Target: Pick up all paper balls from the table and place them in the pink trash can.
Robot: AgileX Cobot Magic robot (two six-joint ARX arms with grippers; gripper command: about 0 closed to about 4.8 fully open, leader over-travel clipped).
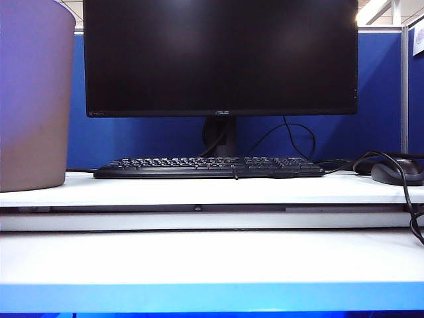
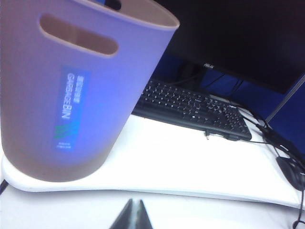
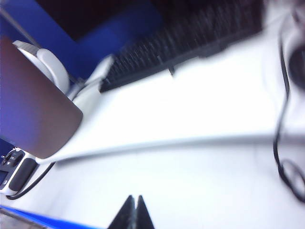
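The pink trash can [image 1: 34, 93] sits at the far left of the outside camera's view, standing on the raised white shelf of the bench [image 1: 199, 255], and it's cut off by the frame edge. No paper balls show up on the bench in this view. To the right of the can there's a black keyboard [image 1: 209, 167] on the same shelf, with a big dark monitor [image 1: 218, 56] right behind the keyboard. Way over on the far side from the can, a black mouse [image 1: 396, 172] and some loose black cables [image 1: 409, 199] hang around the shelf edge. Neither hand is visible from out here.

Left wrist camera: the can [image 2: 71, 95] fills most of the shot, upright, handle slot near its rim and a blue label on its side. The keyboard [image 2: 190, 107] is just beside the can, further back. The left hand [image 2: 133, 217] pokes in below the can, over the lower bench, tips nearly together, a slim gap left between them.

Right wrist camera is pretty blurry. The can [image 3: 33, 105] shows as a dark pinkish shape, the keyboard [image 3: 186, 43] is well beyond it, and a cable [image 3: 283, 143] runs on the opposite side from the can. The right hand [image 3: 133, 214] hovers over bare white bench, tips meeting, clenched and empty.
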